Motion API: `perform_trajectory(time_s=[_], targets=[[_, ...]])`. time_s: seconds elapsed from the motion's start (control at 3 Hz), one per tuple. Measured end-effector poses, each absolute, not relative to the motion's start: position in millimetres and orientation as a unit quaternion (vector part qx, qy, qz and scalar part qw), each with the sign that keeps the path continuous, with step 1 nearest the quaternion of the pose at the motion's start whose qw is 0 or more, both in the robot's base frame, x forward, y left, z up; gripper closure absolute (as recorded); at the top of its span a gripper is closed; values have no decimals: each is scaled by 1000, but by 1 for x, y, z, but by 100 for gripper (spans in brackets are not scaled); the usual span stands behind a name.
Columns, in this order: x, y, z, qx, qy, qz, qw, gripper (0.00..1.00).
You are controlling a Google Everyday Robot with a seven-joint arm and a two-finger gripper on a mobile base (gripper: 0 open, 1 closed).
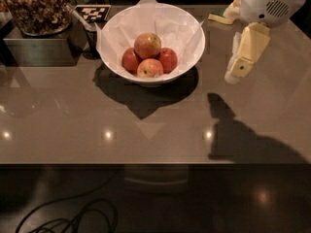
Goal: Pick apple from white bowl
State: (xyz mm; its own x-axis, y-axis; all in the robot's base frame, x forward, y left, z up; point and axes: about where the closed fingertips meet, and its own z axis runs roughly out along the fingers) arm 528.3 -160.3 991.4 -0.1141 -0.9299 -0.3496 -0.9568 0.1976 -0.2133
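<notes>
The white bowl [112,35] stands on the brown table [146,130] and is lined with crumpled white paper. The apple [147,45], orange-red with a yellow-green blush, lies in the middle of the bowl and rests on top of the other fruit. Two darker red apples [130,60] [168,59] sit against it, one on each side, and a smaller red-yellow apple [149,68] lies at the bowl's near side. The gripper [234,75] hangs above the table to the right of the bowl, outside its rim and apart from it, pointing down and slightly toward the bowl. The gripper is fully open; it holds nothing visible. A dark tray of brown snacks [34,8] stands to the left of the bowl. A black-and-white marker card [92,12] lies between the tray and the bowl.
</notes>
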Motion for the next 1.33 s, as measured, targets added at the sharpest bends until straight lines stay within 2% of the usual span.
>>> perform_trajectory(time_s=[0.33, 1.0, 1.33], targets=[[570, -121, 990, -653, 724, 64, 215, 0], [583, -112, 995, -652, 717, 64, 239, 0], [605, -90, 997, -669, 696, 73, 251, 0]])
